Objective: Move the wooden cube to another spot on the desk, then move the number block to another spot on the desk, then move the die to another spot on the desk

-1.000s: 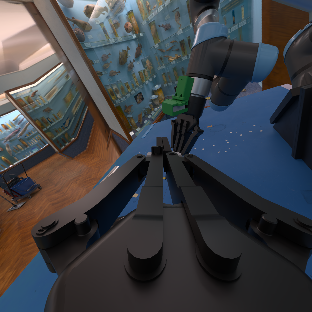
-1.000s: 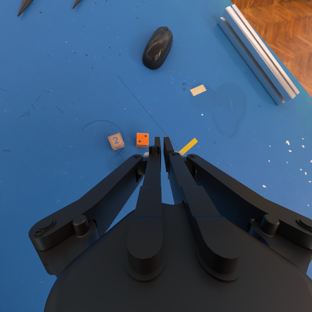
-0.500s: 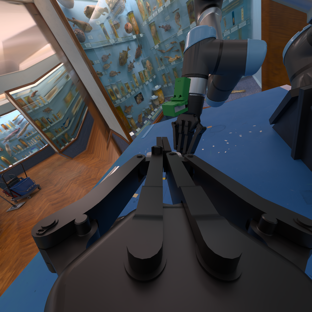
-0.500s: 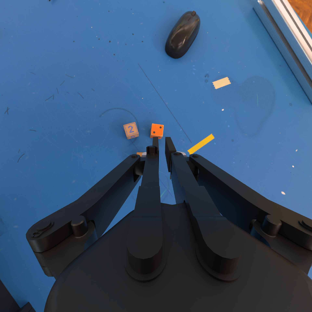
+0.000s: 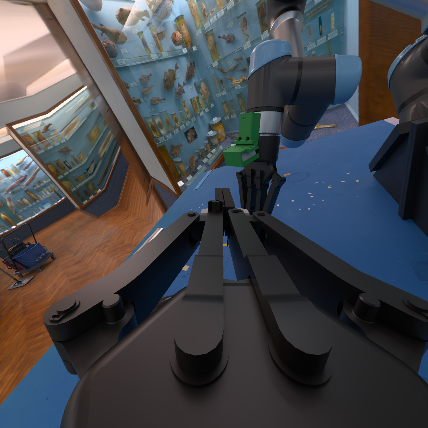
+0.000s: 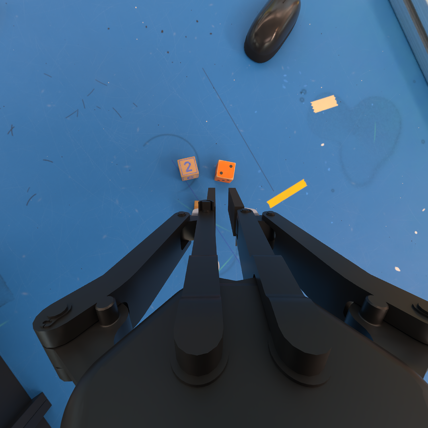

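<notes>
In the right wrist view a wooden number block [image 6: 188,168] with blue print and an orange die [image 6: 224,171] sit side by side on the blue desk [image 6: 92,208], a small gap apart. My right gripper [image 6: 221,193] hangs above the desk just short of them, nearer the die, with its jaws slightly parted and nothing between them. A small tan corner [image 6: 196,204] peeks out beside its left finger; the rest is hidden, and I cannot tell if it is the wooden cube. My left gripper [image 5: 221,195] is shut and empty over the desk. The right gripper [image 5: 257,196] shows beyond it.
A black computer mouse [image 6: 271,30] lies far ahead, an aluminium rail [image 6: 414,34] at the far right edge. Yellow tape [image 6: 287,193] and beige tape [image 6: 324,103] are stuck flat on the desk. In the left wrist view a dark arm base [image 5: 405,173] stands right; the desk edge drops to wooden floor left.
The right gripper has moved lower and closer to the number block and die, and its fingers have parted a little. The left gripper has not moved.
</notes>
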Robot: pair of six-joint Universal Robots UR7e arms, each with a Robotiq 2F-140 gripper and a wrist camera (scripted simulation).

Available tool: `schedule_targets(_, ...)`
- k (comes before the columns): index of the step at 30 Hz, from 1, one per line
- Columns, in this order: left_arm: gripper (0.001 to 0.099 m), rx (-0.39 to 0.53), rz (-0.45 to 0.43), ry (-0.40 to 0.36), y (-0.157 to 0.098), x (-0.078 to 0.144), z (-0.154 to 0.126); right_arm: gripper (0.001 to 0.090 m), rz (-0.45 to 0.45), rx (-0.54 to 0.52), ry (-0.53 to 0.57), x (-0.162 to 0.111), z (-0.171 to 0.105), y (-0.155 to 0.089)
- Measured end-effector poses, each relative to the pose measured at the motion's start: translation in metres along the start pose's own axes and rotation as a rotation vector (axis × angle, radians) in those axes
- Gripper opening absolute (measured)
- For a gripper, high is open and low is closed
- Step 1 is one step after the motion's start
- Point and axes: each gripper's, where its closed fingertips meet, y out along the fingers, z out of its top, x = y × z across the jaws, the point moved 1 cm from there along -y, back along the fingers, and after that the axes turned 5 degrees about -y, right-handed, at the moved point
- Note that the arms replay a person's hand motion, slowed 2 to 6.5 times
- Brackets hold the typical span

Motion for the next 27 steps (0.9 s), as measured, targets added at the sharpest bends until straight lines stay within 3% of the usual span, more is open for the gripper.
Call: schedule_targets(27, 0.0009, -0.013, -0.007, 0.000, 0.000, 0.001, -0.002, 0.0183, 0.026, -0.147, 0.040, -0.009, -0.015, 0.018)
